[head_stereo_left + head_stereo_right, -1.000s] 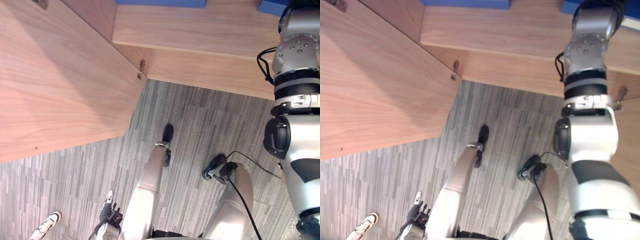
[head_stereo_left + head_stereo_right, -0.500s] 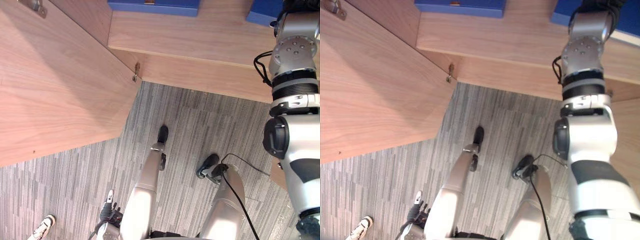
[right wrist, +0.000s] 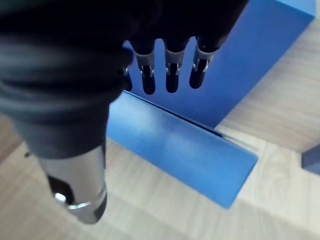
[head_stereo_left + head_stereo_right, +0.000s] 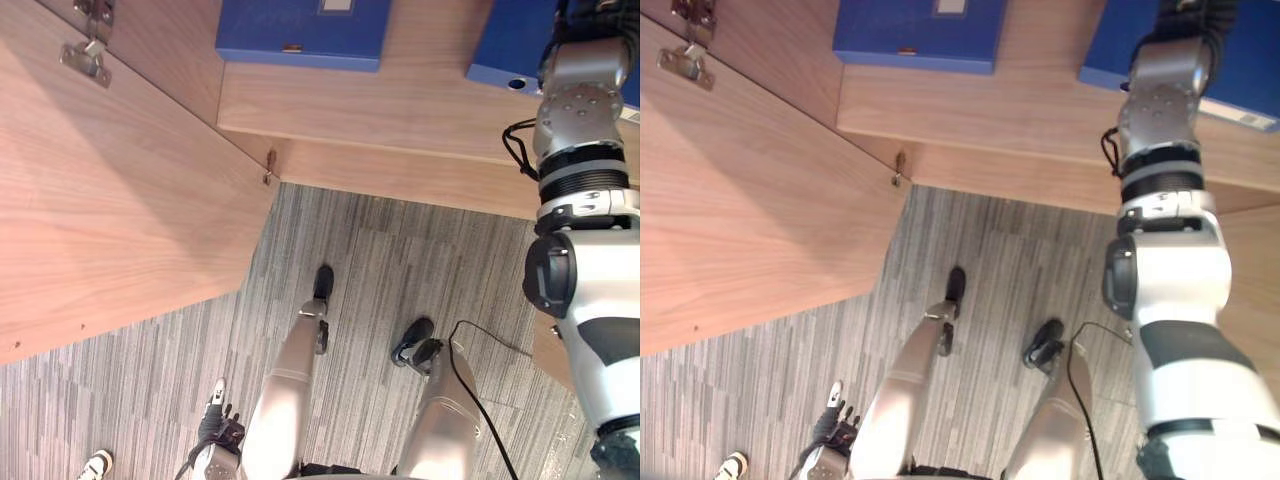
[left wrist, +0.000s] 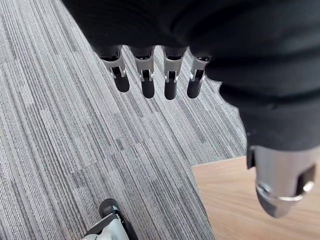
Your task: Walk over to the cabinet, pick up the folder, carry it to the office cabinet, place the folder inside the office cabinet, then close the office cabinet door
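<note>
A blue folder [image 3: 180, 145] lies flat on the wooden cabinet shelf [image 4: 400, 100], at the shelf's right end [image 4: 1110, 55]. My right arm stretches up to it, and my right hand [image 3: 171, 75] hovers just above it, open, fingers straight and apart from the cover. A second blue folder [image 4: 300, 35] lies further left on the same shelf. My left hand [image 4: 220, 435] hangs low by my side over the grey carpet, its fingers [image 5: 147, 80] relaxed and holding nothing.
The cabinet's wooden door [image 4: 110, 200] stands swung open on the left, with a metal hinge [image 4: 85, 55] near its top. Grey striped carpet [image 4: 150, 380] covers the floor. A person's white shoe [image 4: 95, 465] shows at the bottom left.
The camera has tilted up, so more of the shelf and both blue folders show. The right arm stays stretched toward the shelf. The left hand hangs as before.
</note>
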`<state>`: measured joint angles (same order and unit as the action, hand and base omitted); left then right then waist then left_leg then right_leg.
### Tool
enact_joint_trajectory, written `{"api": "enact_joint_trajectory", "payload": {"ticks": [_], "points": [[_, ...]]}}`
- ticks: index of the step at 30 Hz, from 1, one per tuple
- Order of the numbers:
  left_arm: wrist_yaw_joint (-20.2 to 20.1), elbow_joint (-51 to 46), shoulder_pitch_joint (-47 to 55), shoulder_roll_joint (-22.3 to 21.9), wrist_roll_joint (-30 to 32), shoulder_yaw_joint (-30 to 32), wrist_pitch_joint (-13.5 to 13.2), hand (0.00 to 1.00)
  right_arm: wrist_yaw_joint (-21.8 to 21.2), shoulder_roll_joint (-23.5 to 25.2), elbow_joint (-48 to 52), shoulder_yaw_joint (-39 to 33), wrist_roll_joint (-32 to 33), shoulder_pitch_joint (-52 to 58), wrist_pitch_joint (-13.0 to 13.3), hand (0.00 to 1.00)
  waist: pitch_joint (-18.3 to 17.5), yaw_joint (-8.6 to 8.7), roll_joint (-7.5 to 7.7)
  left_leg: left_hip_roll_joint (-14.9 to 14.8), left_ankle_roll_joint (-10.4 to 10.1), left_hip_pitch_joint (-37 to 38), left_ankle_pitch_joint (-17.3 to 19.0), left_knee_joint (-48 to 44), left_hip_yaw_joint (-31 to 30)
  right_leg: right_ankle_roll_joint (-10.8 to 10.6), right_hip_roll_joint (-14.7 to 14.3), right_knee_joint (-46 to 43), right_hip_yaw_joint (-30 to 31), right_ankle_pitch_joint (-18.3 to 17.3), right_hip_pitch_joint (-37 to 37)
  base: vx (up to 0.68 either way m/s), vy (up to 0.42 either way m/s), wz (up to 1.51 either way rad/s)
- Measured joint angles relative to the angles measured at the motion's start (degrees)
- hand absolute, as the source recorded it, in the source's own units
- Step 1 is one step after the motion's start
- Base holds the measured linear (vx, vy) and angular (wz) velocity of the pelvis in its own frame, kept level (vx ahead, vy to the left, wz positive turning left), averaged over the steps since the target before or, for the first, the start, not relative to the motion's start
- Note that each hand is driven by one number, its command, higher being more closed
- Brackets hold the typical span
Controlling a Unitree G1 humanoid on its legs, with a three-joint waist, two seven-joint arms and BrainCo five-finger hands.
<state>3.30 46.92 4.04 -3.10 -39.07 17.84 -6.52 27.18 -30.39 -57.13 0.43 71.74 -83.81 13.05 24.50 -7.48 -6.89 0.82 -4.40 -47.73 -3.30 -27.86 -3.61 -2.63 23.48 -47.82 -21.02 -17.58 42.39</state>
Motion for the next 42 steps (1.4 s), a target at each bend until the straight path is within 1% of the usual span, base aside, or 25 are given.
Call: {"api": "enact_joint_trajectory", "payload": {"ticks": [1,2,3,4,5,7,9,13,15,17,20,21,24,25,27,28,32,34,36,38,40,41,42], "points": [[-0.07,-0.14,0.00,0.11,-0.48,0.00,-0.26,0.00,-0.09,-0.75,-0.22,2.34,-4.77,0.16,-2.36,0.00,0.00,0.10,0.00,-0.43,0.11,0.19,0.09,-0.26,0.19,-0.03,-0.52,0.62,-0.01,0.36,-0.49,0.03,0.009,-0.12],[-0.14,-0.15,0.00,0.13,-0.86,0.00,-0.27,0.00,-0.17,-1.07,-0.60,3.43,-6.95,0.16,-3.19,0.00,0.00,0.16,0.00,-0.46,0.18,0.34,0.15,-0.34,0.25,-0.04,-0.53,0.64,0.00,0.39,-0.68,0.01,0.004,-0.11],[-0.36,-0.13,0.00,0.16,-1.08,0.00,-0.33,0.00,-0.48,-1.39,-1.47,4.72,-10.28,0.34,-4.70,0.00,0.00,0.21,-0.01,-0.51,0.32,0.83,0.28,-0.47,0.36,-0.04,-0.54,0.66,0.01,0.39,-1.25,0.00,-0.005,-0.05],[-0.50,-0.10,0.01,0.22,-1.20,-0.01,-0.41,0.00,-0.66,-1.60,-1.73,5.74,-12.60,0.84,-5.59,0.00,-0.14,0.20,0.01,-0.57,0.37,1.17,0.36,-0.54,0.42,-0.03,-0.57,0.65,0.01,0.38,-1.57,-0.02,-0.017,-0.08],[-0.57,-0.05,0.01,0.41,-1.25,-0.09,-0.59,0.00,-1.72,-1.65,-1.80,6.48,-16.08,1.83,-6.90,0.00,-0.63,0.18,0.02,-0.94,0.89,1.20,0.72,-0.67,0.76,0.03,-0.79,0.67,0.04,0.41,-1.57,-0.02,-0.017,-0.10],[-0.99,-0.02,0.01,0.83,-1.28,-0.16,-0.72,0.00,-3.05,-1.67,-2.12,6.72,-19.07,2.96,-7.74,0.00,-0.81,0.05,0.01,-1.51,0.78,1.11,1.12,-1.10,1.13,0.23,-1.27,0.77,0.14,0.53,-1.57,-0.03,-0.017,-0.13],[-1.26,0.17,0.01,1.33,-1.49,-0.55,-0.87,0.00,-3.74,-2.07,-2.13,7.95,-19.96,4.12,-8.34,0.00,-0.81,0.07,0.01,-1.83,0.71,1.05,1.18,-1.22,1.44,0.32,-1.42,0.78,0.15,0.58,-1.50,-0.03,-0.025,-0.08],[-1.64,0.77,0.01,1.54,-1.88,-1.18,-1.09,0.00,-5.18,-2.16,-2.47,8.64,-16.19,5.78,-8.59,0.00,-0.82,0.27,0.02,-2.21,1.00,0.91,0.97,-1.25,1.92,0.37,-1.58,0.84,0.24,0.64,-1.16,0.01,-0.037,-0.04],[-1.65,0.85,0.01,1.24,-2.00,-1.29,-1.09,0.00,-5.23,-2.07,-2.34,8.25,-16.30,6.11,-8.56,0.00,-0.82,0.28,0.02,-2.38,0.99,0.91,0.98,-1.25,2.07,0.35,-1.74,1.06,0.29,0.72,-1.15,0.04,-0.036,-0.05],[-1.66,0.86,0.01,1.10,-2.08,-2.80,-1.09,0.00,-5.27,-1.93,-0.79,7.54,-17.64,7.89,-8.55,0.00,-0.82,0.18,0.02,-2.92,0.95,0.89,1.06,-1.25,2.59,0.38,-2.31,1.71,0.48,1.00,-1.15,0.04,-0.026,-0.10],[-1.64,0.36,0.09,1.14,-2.97,-3.84,-1.31,0.00,-5.31,-1.10,1.29,4.92,-21.67,10.64,-8.71,0.00,-0.82,0.19,0.02,-3.18,0.94,0.89,1.15,-1.25,2.66,0.40,-2.62,2.00,0.55,1.09,-1.12,0.02,-0.014,-0.05],[-1.63,-0.57,0.44,1.15,-3.84,-4.70,-1.52,0.00,-5.39,-0.86,1.79,3.24,-24.52,11.97,-8.97,0.00,-0.82,0.18,0.02,-3.21,0.95,0.90,1.18,-1.25,2.69,0.39,-2.66,2.04,0.59,1.09,-1.11,0.00,0.000,0.00],[-1.61,-4.05,2.26,1.30,-4.62,-6.98,-2.13,0.00,-5.41,-1.03,1.83,2.56,-30.57,14.92,-9.56,0.00,-0.81,0.33,0.03,-3.47,1.00,0.92,1.30,-1.25,2.86,0.31,-2.97,2.45,0.74,1.31,-1.11,0.00,-0.005,-0.05],[-1.66,-5.54,3.19,1.58,-4.77,-8.13,-2.42,0.00,-5.48,-1.20,1.76,2.76,-31.50,16.15,-9.81,0.00,-0.81,0.30,0.03,-3.61,1.03,0.91,1.36,-1.20,2.92,0.27,-3.14,2.70,0.77,1.44,-1.11,0.00,-0.002,-0.09],[-1.74,-7.49,4.62,1.96,-4.89,-9.59,-2.62,0.00,-6.04,-2.27,1.03,5.31,-32.82,17.44,-10.83,0.00,-0.80,0.31,0.04,-3.65,1.05,0.93,1.37,-1.03,3.01,0.20,-3.18,2.85,0.81,1.50,-1.06,0.00,-0.001,-0.02],[-2.07,-8.96,5.94,2.35,-5.72,-10.74,-2.61,0.00,-7.53,-3.64,0.09,8.85,-36.06,17.81,-11.71,0.00,-0.80,0.45,0.06,-3.65,1.06,0.93,1.37,-0.90,3.07,0.19,-3.18,2.90,0.84,1.51,-0.98,0.00,0.000,0.00],[-3.09,-10.92,8.43,2.74,-6.02,-11.54,-2.51,0.00,-10.89,-6.73,-1.10,18.76,-44.17,17.98,-12.25,0.00,-0.75,0.56,0.31,-3.76,1.06,1.68,1.36,-0.30,3.40,0.17,-3.22,3.13,0.98,1.53,-1.23,0.01,-0.014,-0.02],[-3.78,-10.96,8.87,3.24,-6.05,-12.11,-2.43,0.00,-12.34,-7.65,-1.64,21.65,-48.58,17.97,-12.33,0.00,-0.83,0.56,0.49,-3.88,1.06,1.93,1.37,-0.14,3.50,0.17,-3.32,3.32,0.97,1.53,-1.41,0.01,-0.031,-0.04],[-4.50,-10.94,8.88,3.71,-6.04,-12.20,-2.23,0.00,-13.70,-7.90,-1.68,22.20,-52.13,18.18,-12.35,0.00,-0.83,0.67,0.93,-4.01,1.05,1.93,1.37,-0.10,3.53,0.12,-3.44,3.44,0.97,1.57,-1.41,0.01,-0.014,-0.02],[-5.00,-10.84,8.88,4.03,-6.04,-12.17,-1.96,0.00,-14.17,-7.66,-1.62,22.14,-55.22,18.65,-12.84,0.00,-1.04,0.68,1.48,-4.06,1.05,1.93,1.38,-0.07,3.58,0.09,-3.49,3.60,0.97,1.64,-1.42,0.00,0.000,0.00],[-5.02,-10.61,8.87,4.54,-6.04,-12.17,-1.88,0.00,-14.22,-7.07,-0.24,21.26,-57.72,19.88,-13.21,0.00,-1.05,0.82,2.09,-4.24,1.04,1.93,1.38,-0.07,3.62,0.06,-3.73,3.96,0.97,1.86,-1.47,0.01,-0.009,-0.08],[-5.01,-10.11,8.87,4.97,-6.05,-12.03,-1.85,0.00,-14.23,-5.87,2.42,19.05,-59.89,21.98,-13.35,0.00,-1.07,0.94,2.62,-4.71,1.05,1.92,1.38,0.02,3.88,0.05,-4.30,4.78,1.01,2.40,-1.53,0.01,-0.001,-0.13],[-5.01,-9.98,8.87,5.06,-6.05,-12.03,-1.84,0.00,-14.22,-5.52,2.94,18.62,-60.04,22.31,-13.39,0.00,-1.10,0.94,2.72,-4.80,1.05,1.93,1.39,0.05,3.96,0.07,-4.41,4.95,1.03,2.48,-1.54,0.01,0.010,-0.17]]}}
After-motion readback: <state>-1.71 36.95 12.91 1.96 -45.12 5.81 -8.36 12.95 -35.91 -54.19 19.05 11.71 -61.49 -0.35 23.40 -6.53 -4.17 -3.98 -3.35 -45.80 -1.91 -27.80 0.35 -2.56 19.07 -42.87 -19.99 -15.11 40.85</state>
